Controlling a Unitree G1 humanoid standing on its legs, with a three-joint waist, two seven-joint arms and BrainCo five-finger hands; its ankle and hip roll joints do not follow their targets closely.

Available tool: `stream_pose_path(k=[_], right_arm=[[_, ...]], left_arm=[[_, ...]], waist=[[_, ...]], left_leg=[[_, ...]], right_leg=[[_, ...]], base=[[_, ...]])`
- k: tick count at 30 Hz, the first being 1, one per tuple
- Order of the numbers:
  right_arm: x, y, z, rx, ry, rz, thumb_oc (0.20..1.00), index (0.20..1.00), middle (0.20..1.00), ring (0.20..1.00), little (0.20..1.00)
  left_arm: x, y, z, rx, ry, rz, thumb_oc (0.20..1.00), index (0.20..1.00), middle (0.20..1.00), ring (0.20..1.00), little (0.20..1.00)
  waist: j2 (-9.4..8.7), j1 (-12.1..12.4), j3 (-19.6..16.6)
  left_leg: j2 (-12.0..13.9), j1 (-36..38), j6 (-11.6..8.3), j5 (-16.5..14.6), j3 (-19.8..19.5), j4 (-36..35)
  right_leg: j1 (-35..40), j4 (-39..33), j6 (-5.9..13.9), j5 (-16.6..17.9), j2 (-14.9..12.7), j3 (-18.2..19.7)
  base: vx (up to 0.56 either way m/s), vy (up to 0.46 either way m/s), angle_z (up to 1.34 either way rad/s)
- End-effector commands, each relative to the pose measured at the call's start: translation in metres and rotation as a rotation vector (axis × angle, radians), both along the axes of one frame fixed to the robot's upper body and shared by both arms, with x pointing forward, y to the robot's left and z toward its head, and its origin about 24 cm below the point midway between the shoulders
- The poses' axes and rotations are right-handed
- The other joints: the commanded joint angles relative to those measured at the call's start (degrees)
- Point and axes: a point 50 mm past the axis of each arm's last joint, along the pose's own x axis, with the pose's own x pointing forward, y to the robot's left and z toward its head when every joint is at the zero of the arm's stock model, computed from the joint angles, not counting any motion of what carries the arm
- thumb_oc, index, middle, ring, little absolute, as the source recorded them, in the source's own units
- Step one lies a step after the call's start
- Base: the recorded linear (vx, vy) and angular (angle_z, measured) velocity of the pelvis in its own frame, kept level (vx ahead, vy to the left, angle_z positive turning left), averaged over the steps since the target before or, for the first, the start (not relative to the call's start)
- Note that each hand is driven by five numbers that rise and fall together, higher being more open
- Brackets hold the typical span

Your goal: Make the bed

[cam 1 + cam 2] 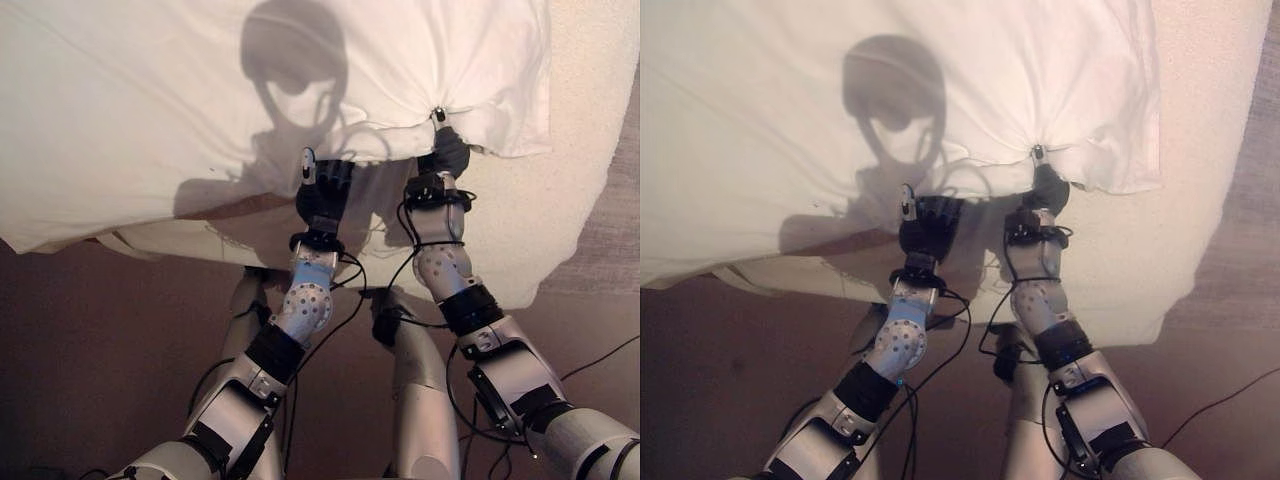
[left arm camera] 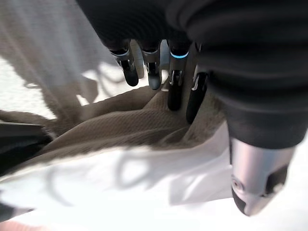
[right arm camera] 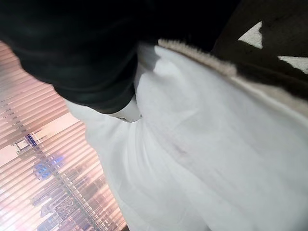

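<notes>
The large white cloth bed sheet (image 1: pixel 200 110) covers the upper part of the head views, draped over a cream textured mattress (image 1: pixel 560 220) that runs off toward 3 o'clock. The right hand (image 1: pixel 447 150) sits at the sheet's lower hem, cloth puckering into it — fingers are nearly closed, pinching the gathered fabric. The left hand (image 1: pixel 325 190) lies at 8 o'clock of it (beside the hem), fingers (image 2: pixel 174 89) straight and loose over the folds.
</notes>
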Motion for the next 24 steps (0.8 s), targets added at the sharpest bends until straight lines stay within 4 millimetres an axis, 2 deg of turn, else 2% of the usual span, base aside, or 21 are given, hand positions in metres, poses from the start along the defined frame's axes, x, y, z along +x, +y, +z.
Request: stream_pose_path(k=[1,3,4,5,10,11,19,24], right_arm=[[-0.014,-0.041,0.005,0.077,-0.083,-0.132,0.200,0.200,0.200,0.200,0.200],[-0.015,-0.044,0.004,0.089,-0.081,-0.148,0.200,0.200,0.200,0.200,0.200],[-0.015,-0.044,0.004,0.089,-0.080,-0.147,0.200,0.200,0.200,0.200,0.200],[-0.016,-0.048,0.004,0.120,-0.085,-0.162,0.200,0.200,0.200,0.200,0.200],[-0.018,-0.057,0.007,0.189,-0.101,-0.197,0.200,0.200,0.200,0.200,0.200],[-0.019,-0.062,0.008,0.207,-0.106,-0.217,0.200,0.200,0.200,0.200,0.200],[-0.018,-0.076,0.011,0.223,-0.096,-0.280,0.200,0.200,0.200,0.200,0.200],[-0.019,-0.085,0.016,0.210,-0.112,-0.304,0.200,0.200,0.200,0.200,0.200]], left_arm=[[0.000,0.054,0.026,-0.094,-0.125,0.255,1.000,1.000,1.000,1.000,1.000],[0.001,0.067,0.019,-0.107,-0.093,0.306,1.000,1.000,1.000,1.000,1.000],[0.001,0.067,0.019,-0.106,-0.092,0.307,1.000,1.000,1.000,1.000,1.000],[0.001,0.076,0.011,-0.115,-0.061,0.342,1.000,1.000,1.000,1.000,1.000],[0.001,0.090,-0.001,-0.142,-0.007,0.403,1.000,1.000,1.000,1.000,1.000],[0.000,0.099,-0.005,-0.158,0.013,0.437,1.000,1.000,1.000,1.000,1.000],[-0.002,0.113,-0.009,-0.166,0.035,0.511,1.000,1.000,1.000,1.000,1.000],[-0.003,0.133,-0.015,-0.135,0.058,0.591,1.000,1.000,1.000,1.000,1.000]], waist=[[-0.91,2.13,-1.04],[-0.74,2.48,-1.04],[-0.75,2.45,-1.04],[-0.52,2.72,-1.04],[-0.32,2.93,-1.04],[-0.14,3.17,-1.04],[0.12,3.79,-1.04],[0.69,4.27,-1.04]], left_leg=[[0.49,1.38,-1.94,-9.40,1.34,6.41],[0.40,1.60,-1.99,-9.37,1.30,6.16],[0.40,1.63,-2.00,-9.36,1.30,6.15],[0.34,1.59,-1.99,-9.41,1.17,6.16],[0.27,1.42,-1.91,-9.61,1.08,6.35],[0.18,1.55,-1.87,-9.68,1.16,6.27],[0.14,1.74,-1.68,-10.05,0.75,6.72],[-0.04,1.98,-1.63,-10.20,0.62,6.99]], right_leg=[[-1.02,-0.60,3.55,6.76,2.10,-0.31],[-0.79,-0.67,3.52,6.74,2.07,-0.48],[-0.74,-0.70,3.52,6.75,2.07,-0.50],[-0.84,-0.65,3.51,6.69,2.05,-0.49],[-0.74,-0.70,3.45,6.54,2.17,-0.53],[-0.71,-0.61,3.49,6.53,2.15,-0.59],[-0.74,-0.02,3.79,6.50,2.05,-0.53],[-0.48,0.31,3.59,6.14,2.14,-0.34]], base=[[0.00,0.000,0.00],[0.00,0.000,0.00],[0.00,0.000,0.00],[0.00,0.000,0.00],[0.00,0.000,0.00],[0.00,0.000,0.00],[0.00,0.000,0.00],[0.00,0.000,0.00]])
